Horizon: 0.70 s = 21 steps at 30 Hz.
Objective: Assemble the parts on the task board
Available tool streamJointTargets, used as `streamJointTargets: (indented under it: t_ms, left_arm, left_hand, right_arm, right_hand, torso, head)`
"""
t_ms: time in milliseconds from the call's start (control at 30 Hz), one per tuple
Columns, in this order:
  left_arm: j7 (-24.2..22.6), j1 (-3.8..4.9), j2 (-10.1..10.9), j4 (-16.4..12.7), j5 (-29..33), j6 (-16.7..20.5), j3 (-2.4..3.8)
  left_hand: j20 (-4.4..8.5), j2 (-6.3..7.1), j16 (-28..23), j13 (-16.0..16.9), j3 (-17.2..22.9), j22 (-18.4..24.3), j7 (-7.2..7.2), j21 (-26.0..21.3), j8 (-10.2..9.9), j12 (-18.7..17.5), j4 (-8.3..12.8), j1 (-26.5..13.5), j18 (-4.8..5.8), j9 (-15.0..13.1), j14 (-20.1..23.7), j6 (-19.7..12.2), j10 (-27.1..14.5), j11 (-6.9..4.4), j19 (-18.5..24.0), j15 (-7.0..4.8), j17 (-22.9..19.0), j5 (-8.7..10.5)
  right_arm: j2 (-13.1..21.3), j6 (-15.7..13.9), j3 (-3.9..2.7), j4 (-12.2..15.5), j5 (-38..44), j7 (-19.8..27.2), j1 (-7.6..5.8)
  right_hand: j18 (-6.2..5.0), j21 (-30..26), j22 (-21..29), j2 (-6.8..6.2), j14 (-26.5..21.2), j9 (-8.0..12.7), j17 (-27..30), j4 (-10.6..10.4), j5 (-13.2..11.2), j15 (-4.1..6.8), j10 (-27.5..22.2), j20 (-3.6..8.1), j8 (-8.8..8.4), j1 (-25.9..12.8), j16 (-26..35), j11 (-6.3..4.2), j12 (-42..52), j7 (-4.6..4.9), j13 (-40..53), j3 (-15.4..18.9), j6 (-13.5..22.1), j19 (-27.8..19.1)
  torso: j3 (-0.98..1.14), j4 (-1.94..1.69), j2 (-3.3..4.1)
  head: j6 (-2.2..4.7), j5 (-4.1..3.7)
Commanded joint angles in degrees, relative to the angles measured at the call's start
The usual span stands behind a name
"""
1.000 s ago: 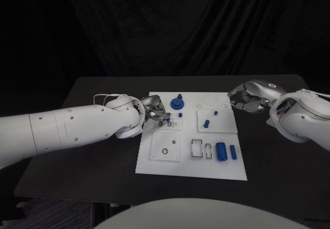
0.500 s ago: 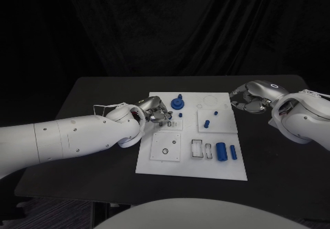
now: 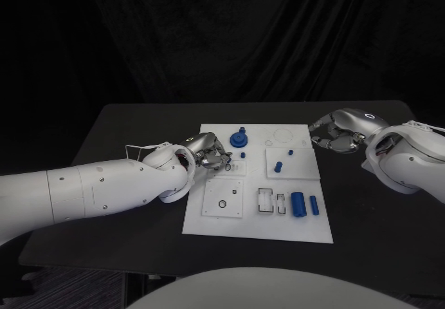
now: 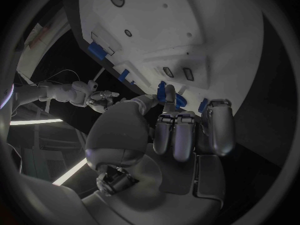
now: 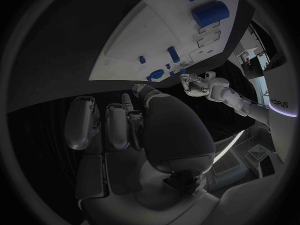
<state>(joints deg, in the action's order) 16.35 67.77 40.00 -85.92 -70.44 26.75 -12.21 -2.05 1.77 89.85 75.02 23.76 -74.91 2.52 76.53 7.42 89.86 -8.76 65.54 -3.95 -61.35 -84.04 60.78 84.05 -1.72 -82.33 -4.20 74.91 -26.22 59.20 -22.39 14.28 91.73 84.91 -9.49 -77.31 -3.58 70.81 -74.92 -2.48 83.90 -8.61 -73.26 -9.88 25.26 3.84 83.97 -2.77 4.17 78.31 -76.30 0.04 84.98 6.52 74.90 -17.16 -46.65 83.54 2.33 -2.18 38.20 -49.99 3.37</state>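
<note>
Your left hand (image 3: 209,153) hangs over the left edge of the white board (image 3: 222,222), its fingers curled in close together just beside the round blue knob (image 3: 239,138). Whether they pinch a small piece, you cannot tell: the wrist camera shows blue bits (image 4: 167,94) right at the fingertips (image 4: 177,135), but not a clear hold. Your right hand (image 3: 336,137) hovers off the board's far right corner, above the black worktop (image 3: 371,219), fingers drawn in on nothing.

On the board, going from the knob towards you: a tiny blue peg (image 3: 243,155) just beside it, two small pegs (image 3: 278,167) to its right, and, well apart near the board's near right corner, a fat blue cylinder (image 3: 298,203) with a slimmer one (image 3: 314,205) alongside.

Judging by their look, these pieces are hard, smooth plastic: light, stiff, not fragile, but apt to slip or roll when nudged. Take the cylinders across the middle of their length, fingers on opposite sides, so they cannot spin away. The small pegs likely need a fingertip pinch from above, near the top, leaving the lower end free to enter its hole. The knob offers its raised centre post as the natural hold. The board itself is probably light enough to shift under a sideways push, so press straight down.
</note>
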Motion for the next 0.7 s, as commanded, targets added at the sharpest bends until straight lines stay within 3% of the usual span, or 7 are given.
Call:
streamJointTargets:
  t_ms: [33,700]
  left_arm:
    - [-0.6,-0.3,0.1,-0.1,-0.5,0.5,0.04]
    - [-0.2,-1.22,0.9,-0.3,-0.5,-0.4,0.03]
  left_hand:
    - [0.15,-0.03,0.1,15.0,0.4,-6.9,-0.28,-0.2,0.3,0.1,-0.1,-0.6,0.19,-0.1,-6.0,0.2,6.0,-0.04,0.1,-0.31,15.1,0.2]
    - [0.15,-0.07,0.1,15.0,0.5,-6.9,-0.3,-0.3,0.3,0.1,-0.2,-0.6,0.18,-0.1,-6.0,0.2,6.0,-0.06,0.2,-0.32,15.1,0.31]
  right_arm:
    - [0.0,0.1,-0.03,0.1,0.0,-1.0,0.1]
    - [0.0,0.1,-0.03,0.1,0.0,-1.1,0.11]
  right_hand:
    - [-0.55,-0.2,-9.4,-0.33,2.2,0.0,0.1,0.0,0.2,-0.37,0.7,-0.04,-0.18,-0.4,0.2,0.33,-0.3,-0.26,9.4,-0.4,-0.2,-0.4]
    - [-0.55,-0.2,-9.4,-0.33,2.2,0.0,0.1,0.0,0.2,-0.37,0.7,-0.04,-0.18,-0.4,0.2,0.33,-0.3,-0.26,9.4,-0.4,-0.2,-0.4]
  torso:
    - [0.02,-0.05,0.01]
    - [-0.04,0.01,0.06]
  head:
    - [-0.01,-0.02]
    - [-0.01,0.08]
